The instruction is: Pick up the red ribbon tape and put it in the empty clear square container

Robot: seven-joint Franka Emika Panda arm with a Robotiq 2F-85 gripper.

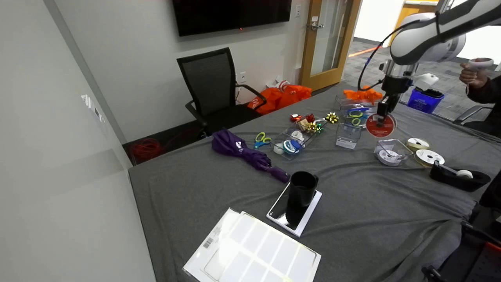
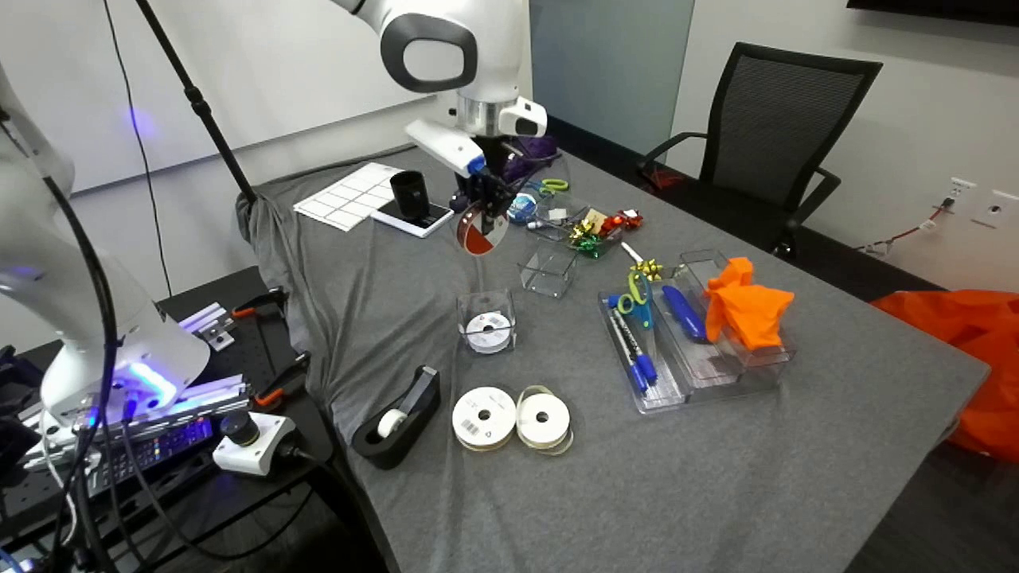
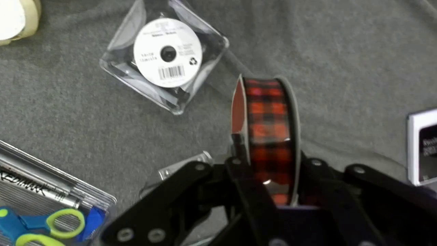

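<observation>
While hand (image 3: 269,153) pinches red ribbon tape (image 3: 267,109) above counter (image 2: 716,477), its sides partly covered; empty clear container (image 2: 548,274) mostly blocked by hand in wrist view, scissors (image 3: 13,225) cut off at left edge.

Above the silver cylindrical metal collar (image 2: 480,117), the smooth white arm (image 2: 505,49) carries a dark grey rounded ring (image 2: 392,57). Below the collar, the black jointed gripper (image 3: 270,148) shows round silver screws (image 3: 156,235). A thin black cable (image 1: 374,51) loops beside the collar.
</observation>
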